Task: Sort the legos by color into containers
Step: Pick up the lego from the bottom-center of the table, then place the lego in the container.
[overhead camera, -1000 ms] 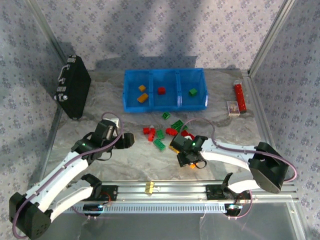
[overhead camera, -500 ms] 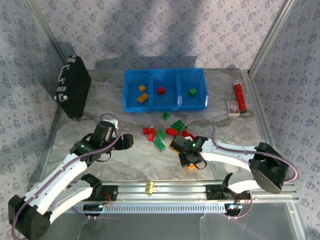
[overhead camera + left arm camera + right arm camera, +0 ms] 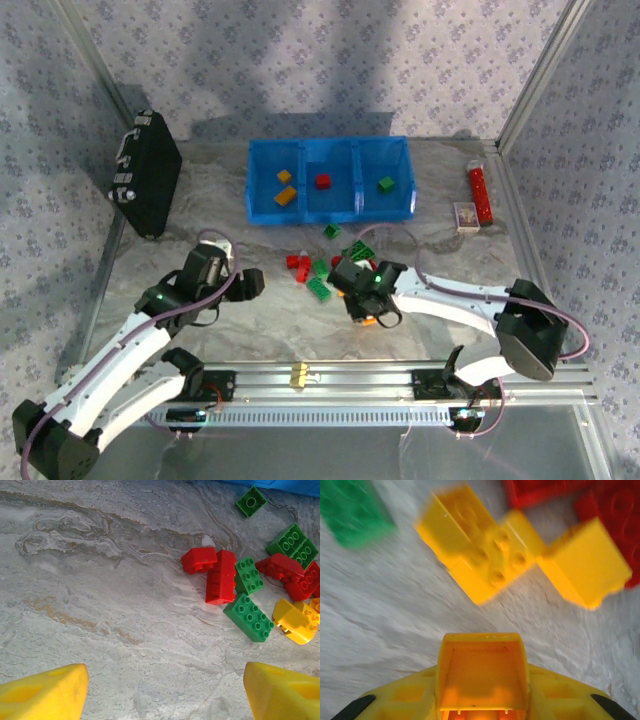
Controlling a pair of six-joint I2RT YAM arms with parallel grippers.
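The blue tray (image 3: 330,216) is set toward the 12 o'clock edge of the table (image 3: 460,255) in the top view. Two orange bricks (image 3: 286,196) are held in its left compartment, one red brick (image 3: 323,181) in the middle one and one green brick (image 3: 386,184) in the right one. The loose legos (image 3: 320,268) are piled mid-table, at 6 o'clock of the tray. The right gripper (image 3: 366,312) is seen at the pile's 5 o'clock edge. In its wrist view the fingers (image 3: 400,695) are drawn in against both sides of a yellow brick (image 3: 482,672), whose hollow side is turned to the camera, so that brick is clamped. Whether it is lifted off the table cannot be told. Beyond it, blurred, joined yellows (image 3: 485,550) are seen at 12 o'clock, reds (image 3: 615,510) at 1 o'clock and a green (image 3: 352,512) at 11 o'clock. The left gripper (image 3: 252,284) is seen at the pile's 9 o'clock, apart from it. Its fingers (image 3: 45,692) are spread wide over bare table with nothing between them, and the pile (image 3: 249,617) is seen at 1 to 2 o'clock in that wrist view. A black case (image 3: 148,175) is stood at the tray's 9 o'clock, and a red tube (image 3: 481,194) and a white box (image 3: 466,216) are laid at its 3 o'clock.
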